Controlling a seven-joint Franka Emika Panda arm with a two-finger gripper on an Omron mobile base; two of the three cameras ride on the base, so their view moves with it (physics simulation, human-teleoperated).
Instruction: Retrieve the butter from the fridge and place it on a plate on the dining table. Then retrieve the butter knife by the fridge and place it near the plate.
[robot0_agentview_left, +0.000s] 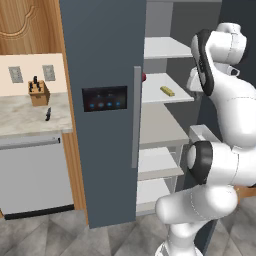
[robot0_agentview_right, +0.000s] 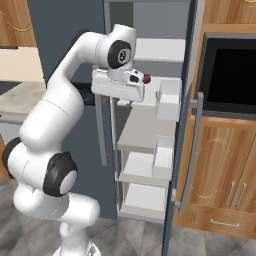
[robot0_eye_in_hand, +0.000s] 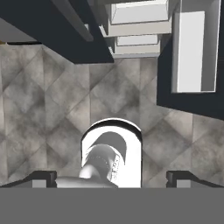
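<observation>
Reaching for the butter (robot0_agentview_left: 167, 91) from this pose carries the main risk. The gripper (robot0_eye_in_hand: 111, 177) points down at the tiled floor (robot0_eye_in_hand: 43, 109), its two dark fingertips (robot0_eye_in_hand: 41, 177) spread wide and released, with nothing between them. The butter lies on a white fridge shelf (robot0_agentview_left: 160, 95) at about the fingers' height or a little below, well beyond them, so the hand must swing and turn toward the shelves before it can close on anything.

That swing is where trouble would likely come. In the right base view the hand sits just in front of the open fridge (robot0_agentview_left: 105, 50), near the shelf edges and the door bins (robot0_agentview_right: 169, 102) of the open right door (robot0_agentview_right: 182, 150). A wide turn of the wrist could knock a bin, catch a shelf lip, or strike the closed left door's long grey handle (robot0_agentview_left: 136, 117). The small red object (robot0_agentview_right: 146, 78) sits toward the back of the shelf, well beyond the wrist.

The butter itself looks like a short, slim yellow stick lying flat on the shelf, set at an angle, well apart from the red object. It seems small against the spread fingers, so an off-centre approach might nudge it toward the fridge's back wall instead of trapping it. Coming in low over the shelf also risks the fingertips scraping the shelf surface.

Far to the side of the fingers, the butter knife (robot0_agentview_left: 48, 114) rests on the counter (robot0_agentview_left: 30, 117) near the knife block (robot0_agentview_left: 38, 92), untouched.
</observation>
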